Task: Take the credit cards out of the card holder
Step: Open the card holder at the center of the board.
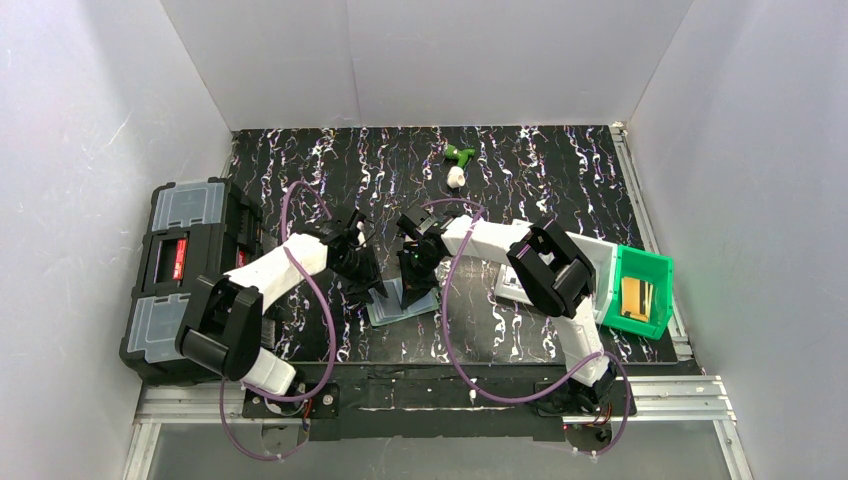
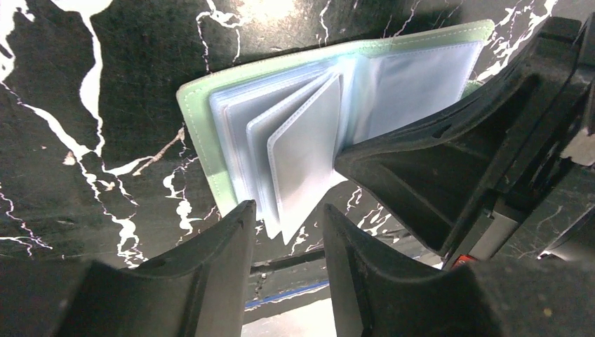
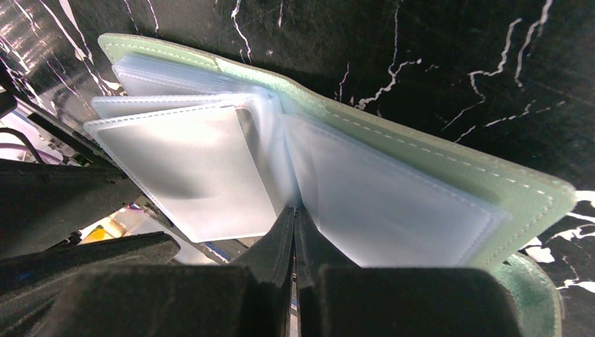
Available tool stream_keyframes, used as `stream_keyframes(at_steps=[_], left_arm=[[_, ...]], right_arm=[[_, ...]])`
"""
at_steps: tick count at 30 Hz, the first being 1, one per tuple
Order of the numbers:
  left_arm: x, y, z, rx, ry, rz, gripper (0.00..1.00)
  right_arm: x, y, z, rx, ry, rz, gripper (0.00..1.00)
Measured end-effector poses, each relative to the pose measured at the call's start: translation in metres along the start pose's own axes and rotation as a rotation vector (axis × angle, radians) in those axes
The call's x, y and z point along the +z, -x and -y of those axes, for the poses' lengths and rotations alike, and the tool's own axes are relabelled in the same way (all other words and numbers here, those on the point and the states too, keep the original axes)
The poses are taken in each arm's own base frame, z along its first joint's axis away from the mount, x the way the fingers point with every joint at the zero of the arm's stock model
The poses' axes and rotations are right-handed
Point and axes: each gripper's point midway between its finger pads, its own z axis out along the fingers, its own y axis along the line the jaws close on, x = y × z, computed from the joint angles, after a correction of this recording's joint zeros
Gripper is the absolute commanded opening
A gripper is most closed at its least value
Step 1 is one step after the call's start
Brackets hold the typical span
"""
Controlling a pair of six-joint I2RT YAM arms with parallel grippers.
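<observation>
seeing my right gripper (image 3: 295,228) closed, lower centre, against the open pale green card holder (image 3: 449,172), left gripper (image 2: 284,225) parted below its clear sleeves (image 2: 302,154)

White walls (image 1: 430,60), black marbled table (image 1: 560,170).
The plain walls stand well beyond and on both sides of the left gripper (image 1: 378,290) and right gripper (image 1: 415,297); beneath them the white-veined table is evenly lit; a metal frame (image 1: 680,390) edges its near side.
</observation>
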Motion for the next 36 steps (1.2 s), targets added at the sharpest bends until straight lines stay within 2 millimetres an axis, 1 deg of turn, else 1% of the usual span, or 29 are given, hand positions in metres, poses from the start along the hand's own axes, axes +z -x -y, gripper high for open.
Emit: stream_keyframes(at_steps=[7, 14, 16, 20, 24, 26, 29, 33, 35, 36], left_arm=[[0.001, 0.000, 0.006, 0.008, -0.016, 0.001, 0.39], [0.009, 0.002, 0.007, 0.001, -0.015, -0.010, 0.38], [0.011, 0.003, 0.008, 0.001, -0.018, -0.010, 0.35], [0.016, 0.006, 0.012, -0.002, -0.038, -0.009, 0.20], [0.018, 0.007, 0.014, -0.008, -0.049, -0.008, 0.04], [0.020, 0.009, 0.016, -0.010, -0.055, -0.007, 0.00], [0.021, 0.010, 0.017, -0.010, -0.062, -0.005, 0.00], [0.019, 0.009, 0.017, -0.004, -0.056, -0.011, 0.00], [0.015, 0.008, 0.017, 0.009, -0.040, -0.018, 0.01], [0.013, 0.008, 0.017, 0.015, -0.035, -0.019, 0.04]], right_arm=[[0.000, 0.000, 0.000, 0.001, 0.000, 0.000, 0.05], [0.000, 0.000, 0.000, 0.001, 0.001, 0.000, 0.04], [0.000, 0.000, 0.000, 0.001, 0.001, 0.000, 0.04], [0.000, 0.000, 0.000, 0.001, 0.001, 0.000, 0.06], [0.000, 0.000, 0.000, 0.000, 0.000, 0.000, 0.13], [0.000, 0.000, 0.000, -0.002, 0.001, 0.000, 0.19], [-0.002, 0.000, -0.001, -0.004, 0.003, 0.002, 0.29], [-0.012, 0.000, -0.007, -0.016, 0.010, 0.019, 0.38], [-0.024, 0.001, -0.013, -0.031, 0.021, 0.040, 0.40], [-0.032, 0.002, -0.017, -0.038, 0.031, 0.055, 0.41]])
